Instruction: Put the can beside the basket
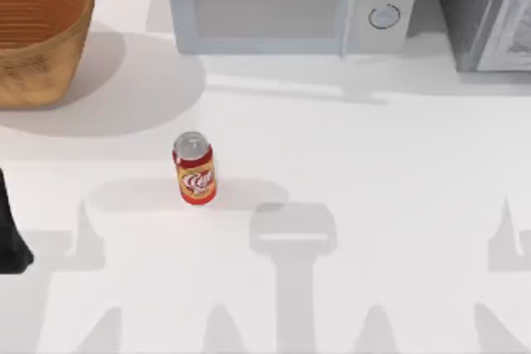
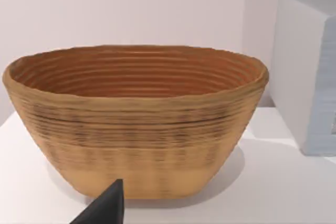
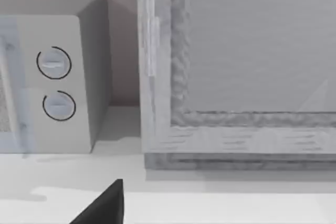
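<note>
The can (image 1: 194, 169), red and orange-yellow with a silver top, stands upright on the white table left of centre. The basket (image 1: 37, 35), a large orange-brown wicker bowl, sits at the back left corner, well apart from the can. The left wrist view faces the basket (image 2: 136, 124) from close by. My left gripper (image 2: 105, 211) shows as a dark tip at that picture's lower edge, and part of the left arm (image 1: 10, 242) juts in at the table's left edge, short of the can. My right gripper (image 3: 105, 205) is a dark tip low in the right wrist view, far from both.
A white microwave (image 1: 282, 2) with two round knobs stands at the back centre, to the right of the basket. A grey appliance (image 1: 489, 10) fills the back right corner. Both stand close before the right wrist camera, the microwave (image 3: 52, 77) and the appliance (image 3: 241, 66).
</note>
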`<control>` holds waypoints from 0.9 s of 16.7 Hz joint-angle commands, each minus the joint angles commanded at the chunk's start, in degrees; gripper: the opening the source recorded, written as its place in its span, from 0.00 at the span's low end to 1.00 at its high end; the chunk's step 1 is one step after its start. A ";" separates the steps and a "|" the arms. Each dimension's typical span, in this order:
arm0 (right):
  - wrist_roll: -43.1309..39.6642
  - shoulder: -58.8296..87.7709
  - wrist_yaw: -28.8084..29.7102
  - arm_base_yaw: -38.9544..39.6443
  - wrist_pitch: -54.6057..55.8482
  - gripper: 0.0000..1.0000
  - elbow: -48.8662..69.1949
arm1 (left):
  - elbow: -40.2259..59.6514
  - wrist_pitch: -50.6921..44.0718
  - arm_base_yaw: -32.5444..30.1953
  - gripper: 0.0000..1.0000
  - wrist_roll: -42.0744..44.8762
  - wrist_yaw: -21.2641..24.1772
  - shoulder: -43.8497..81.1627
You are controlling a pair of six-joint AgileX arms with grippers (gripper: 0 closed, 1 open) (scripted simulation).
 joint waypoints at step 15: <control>0.00 0.00 0.00 0.00 0.00 1.00 0.00 | 44.16 -32.64 -12.40 1.00 8.00 0.15 50.03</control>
